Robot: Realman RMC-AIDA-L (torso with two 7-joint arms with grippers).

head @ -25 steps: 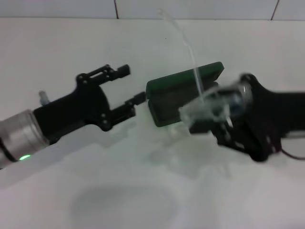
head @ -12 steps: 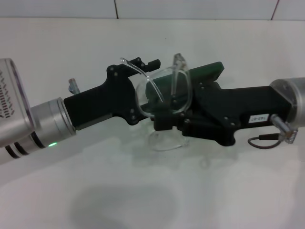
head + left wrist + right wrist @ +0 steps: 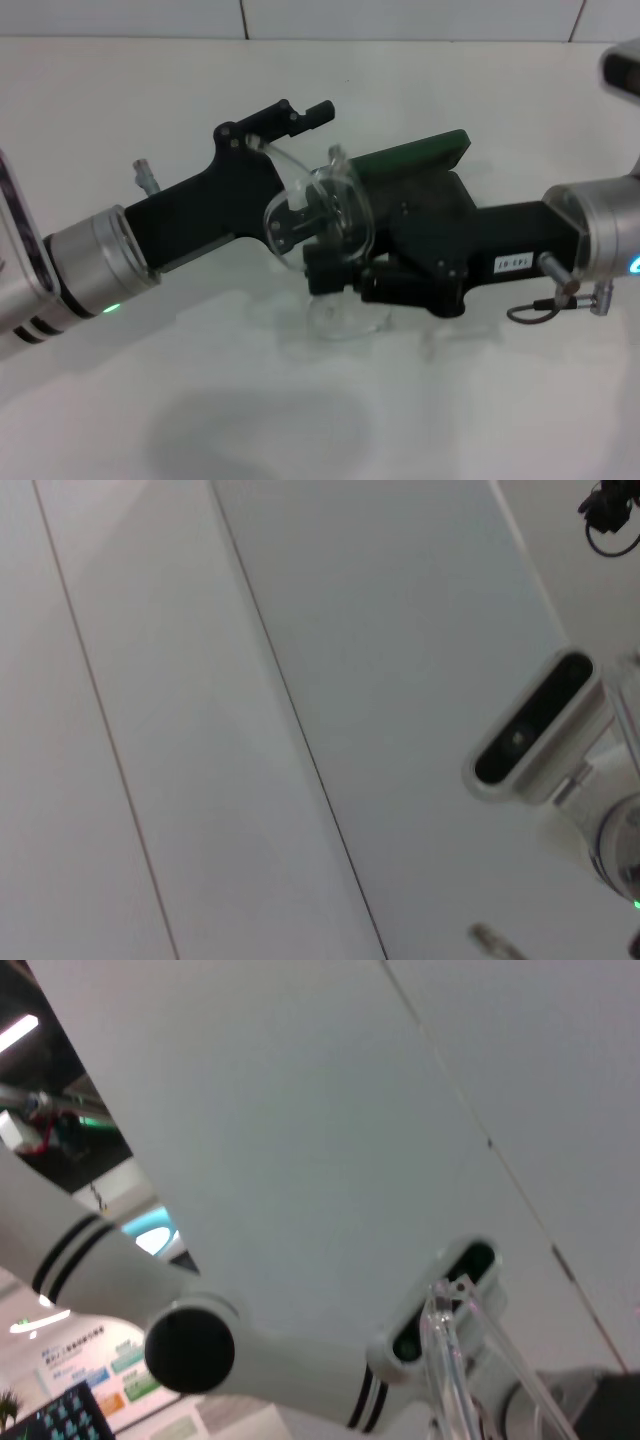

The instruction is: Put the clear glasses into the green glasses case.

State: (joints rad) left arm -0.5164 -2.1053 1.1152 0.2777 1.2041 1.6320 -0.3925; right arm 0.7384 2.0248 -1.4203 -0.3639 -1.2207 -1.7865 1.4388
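1. Right gripper: reaches in from the right of the head view, its black body held well above the white table. Fingertips are at the lower edge of the clear glasses and look closed on the frame there; the clear plastic blurs the contact itself.
2. Left gripper: comes in from the left, black fingers spread apart. Upper finger points up and right, clear of everything. The lower finger is hidden behind the lens.
3. Clear glasses: held up off the table between the two grippers, lens on edge and bulging toward the camera. One transparent arm curves up toward the left gripper's upper finger. Whether the left gripper touches the glasses: cannot tell.
4. Green glasses case: on the table just behind the right gripper, mostly covered by it. Only the green lid, tilted with its right end higher, and part of the open case's dark inside show above the gripper body. The glasses are in front of the case, not inside it.
5. Right wrist view: a clear glasses arm crosses near the lower edge; beyond it are a white robot arm and wall panels.
6. Left wrist view: white panels and part of the robot's own body only; no task object seen.
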